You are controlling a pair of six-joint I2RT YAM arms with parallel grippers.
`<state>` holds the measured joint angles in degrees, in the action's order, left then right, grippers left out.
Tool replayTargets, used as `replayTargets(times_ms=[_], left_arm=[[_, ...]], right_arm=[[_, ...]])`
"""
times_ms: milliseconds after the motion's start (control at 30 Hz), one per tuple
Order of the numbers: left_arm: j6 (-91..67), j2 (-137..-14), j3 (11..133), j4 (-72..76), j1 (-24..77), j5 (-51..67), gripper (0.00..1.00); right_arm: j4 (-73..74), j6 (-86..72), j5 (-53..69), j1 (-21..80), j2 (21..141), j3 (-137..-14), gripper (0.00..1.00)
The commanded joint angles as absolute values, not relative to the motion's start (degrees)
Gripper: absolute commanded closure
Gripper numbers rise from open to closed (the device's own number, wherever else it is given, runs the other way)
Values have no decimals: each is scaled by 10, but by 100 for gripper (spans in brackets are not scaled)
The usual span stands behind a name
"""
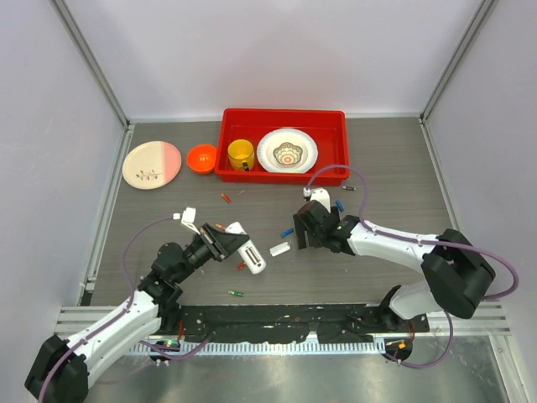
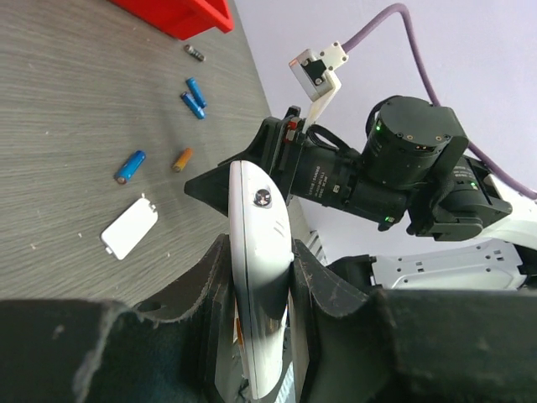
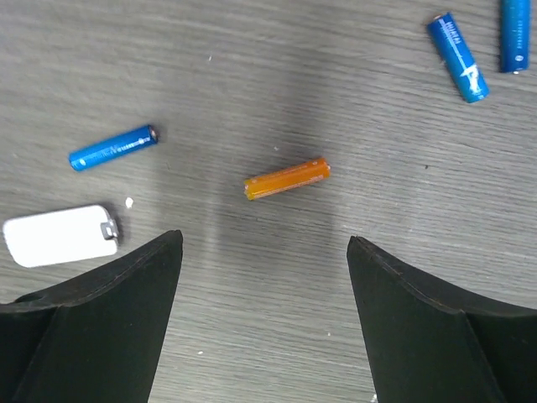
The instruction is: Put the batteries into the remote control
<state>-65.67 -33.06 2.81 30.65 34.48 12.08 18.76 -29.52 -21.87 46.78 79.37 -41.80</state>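
Fig. 1. My left gripper (image 2: 262, 285) is clamped on the remote control (image 2: 258, 218), left of centre toward the worktop's (image 1: 394, 168) near edge. My right gripper (image 3: 264, 252), jaws apart, hangs over an orange battery (image 3: 287, 178) lying mid-worktop, with the white back cover (image 3: 59, 235) nearby.

Orange battery (image 3: 287, 179) lying alone, room either side, blue battery (image 3: 112, 148) and white back cover (image 3: 59, 235) nearby on one side

Grey wood-grain tabletop (image 1: 394, 168) fills the centre of the frame, enclosed by plain pale walls (image 1: 277, 50) at top, left and right. Metal posts (image 1: 91, 59) run diagonally in the upper corners. A brushed metal ledge (image 1: 294, 374) spans the bottom edge. Lighting is even.
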Motion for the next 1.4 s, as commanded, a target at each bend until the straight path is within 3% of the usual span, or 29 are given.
replayTargets(times_ms=[0, 467, 933, 1367], left_arm=[[-648, -351, 11, 356, 346, 138, 100], [-642, -346, 17, 355, 347, 142, 100], [-638, -365, 16, 359, 347, 138, 100], [-638, -368, 15, 360, 348, 135, 100]], right_arm=[[168, -194, -186, 463, 812, -461, 15], [146, -153, -95, 371, 833, -455, 23], [134, -138, -76, 368, 856, -442, 24], [147, -136, -71, 367, 877, -456, 32]])
